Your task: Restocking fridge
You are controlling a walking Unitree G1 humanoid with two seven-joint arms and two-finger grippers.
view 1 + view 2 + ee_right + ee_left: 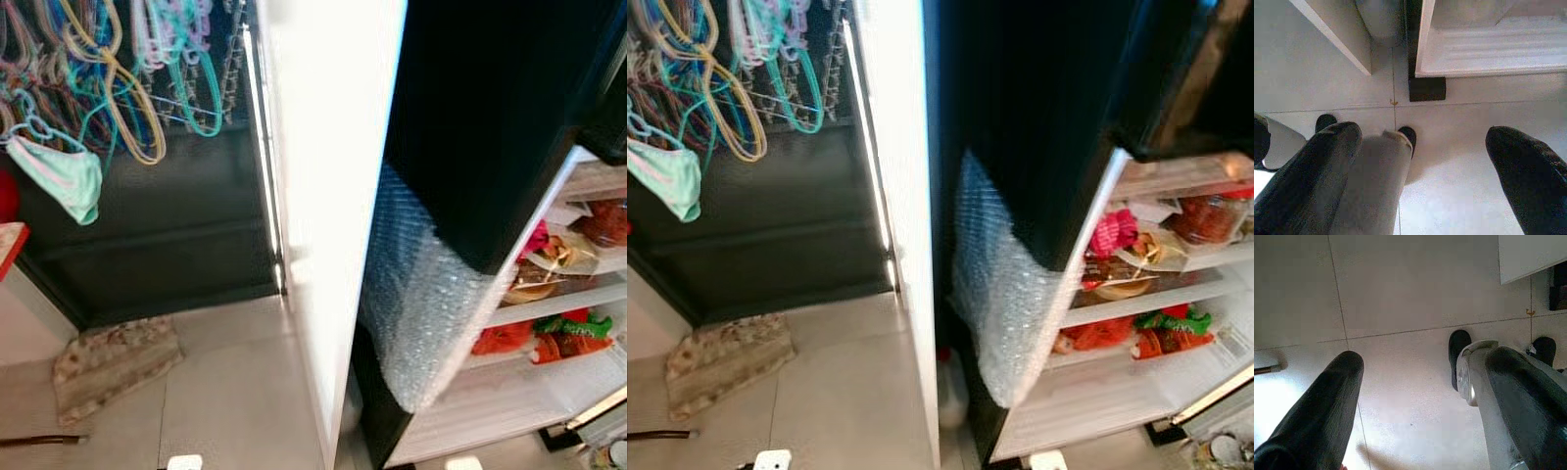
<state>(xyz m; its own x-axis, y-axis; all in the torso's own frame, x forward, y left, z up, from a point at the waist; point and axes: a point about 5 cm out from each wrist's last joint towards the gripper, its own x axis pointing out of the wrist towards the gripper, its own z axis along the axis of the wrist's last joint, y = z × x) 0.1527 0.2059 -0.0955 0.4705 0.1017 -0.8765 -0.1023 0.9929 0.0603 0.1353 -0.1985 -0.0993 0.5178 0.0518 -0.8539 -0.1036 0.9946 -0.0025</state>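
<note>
Your fridge (1038,196) stands open at the right, its black side wall facing you with a sheet of bubble wrap (1004,294) hanging against it, probably left on as padding. The shelves (1136,294) inside are already partly stocked: a pink packet (1109,235) and a red-filled jar (1207,217) on the upper tier, brown wrapped food (1117,279) below that, then orange and green packets (1161,335) on the next tier. The lowest white shelf (1097,401) looks bare, so that is where you likely have room.

Both arms hang idle toward the floor (1415,293). The left claw (1420,401) is spread wide with nothing between its fingers, and the right claw (1422,171) is likewise spread and empty, hanging just short of the fridge's bottom corner (1427,88).

Off to the left, coloured hangers (108,69) and a mint-green garment (59,176) hang against a dark wall, with a folded mat (113,362) on the tiles beneath. You carry nothing to restock yet.
</note>
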